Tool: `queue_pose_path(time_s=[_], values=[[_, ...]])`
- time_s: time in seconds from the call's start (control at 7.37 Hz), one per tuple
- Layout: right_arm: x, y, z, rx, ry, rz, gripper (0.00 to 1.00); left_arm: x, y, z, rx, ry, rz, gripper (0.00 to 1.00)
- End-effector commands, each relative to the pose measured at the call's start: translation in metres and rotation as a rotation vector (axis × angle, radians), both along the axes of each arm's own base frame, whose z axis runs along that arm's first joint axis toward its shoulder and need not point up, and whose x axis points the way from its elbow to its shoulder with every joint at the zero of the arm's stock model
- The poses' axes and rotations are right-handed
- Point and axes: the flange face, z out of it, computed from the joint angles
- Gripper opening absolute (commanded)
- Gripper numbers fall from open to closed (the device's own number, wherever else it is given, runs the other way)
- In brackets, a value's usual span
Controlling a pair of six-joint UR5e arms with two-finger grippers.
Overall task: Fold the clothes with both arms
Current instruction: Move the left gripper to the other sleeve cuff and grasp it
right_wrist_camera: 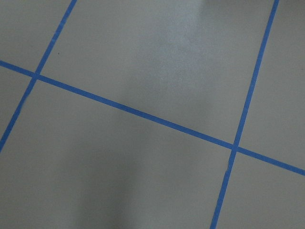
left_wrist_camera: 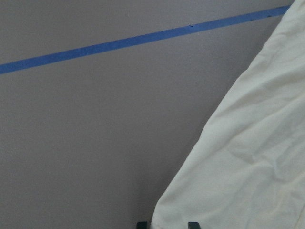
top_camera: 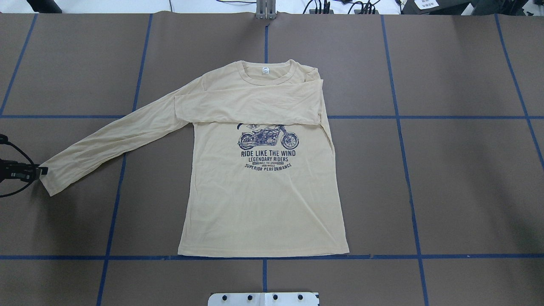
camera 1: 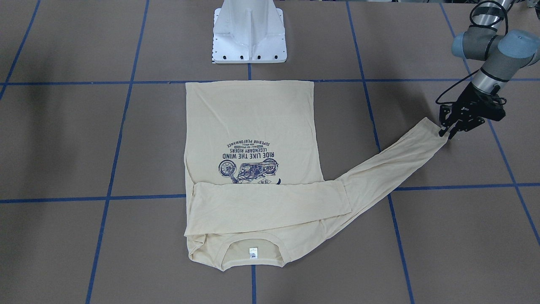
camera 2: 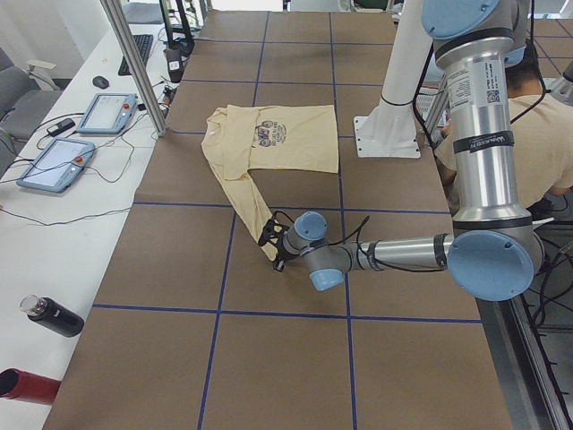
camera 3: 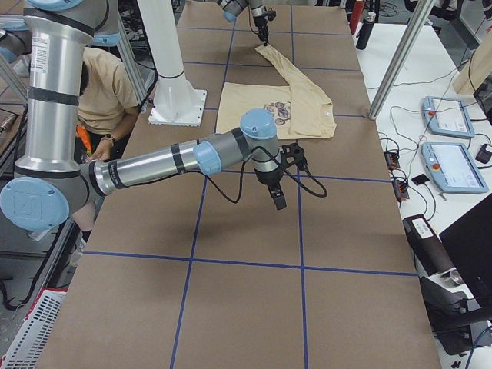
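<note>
The shirt (top_camera: 263, 204) lies flat and print up in the middle of the worktop (top_camera: 425, 191), hem along the near edge by the white pedestal (camera 1: 249, 38). Toward the left end, the left gripper (camera 1: 446, 134) sits low at the cuff of the outstretched sleeve (top_camera: 110, 140), jaws slightly parted astride the cuff's edge, clamping nothing (the cloth lies flat there). Toward the right end the right gripper (camera 3: 277, 201) hangs over bare worktop, well apart from the shirt; its jaws are wide open. Farther on, the other sleeve (top_camera: 250, 106) lies folded across the chest, and the neck label (top_camera: 265, 70) is nearest the far edge. The likely failure is a pinch on the bare edge of thin knit, which could slip free mid-carry. Dragging rather than lifting could also skew the unpinned body and undo the folded sleeve.
</note>
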Motion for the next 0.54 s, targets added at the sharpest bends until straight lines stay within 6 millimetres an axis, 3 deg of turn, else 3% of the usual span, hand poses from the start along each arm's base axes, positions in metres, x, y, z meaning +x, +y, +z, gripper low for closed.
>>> queue_pose_path(time_s=[0.0,0.41], values=[[0.0,-0.001,0.0,0.0,0.0,0.001,0.99,-0.002,0.001,-0.003,0.006,0.006,0.002,0.0],[0.0,-0.001,0.0,-0.001,-0.001,0.002,0.99,-0.003,0.005,-0.031,0.01,0.066,0.061,0.0]])
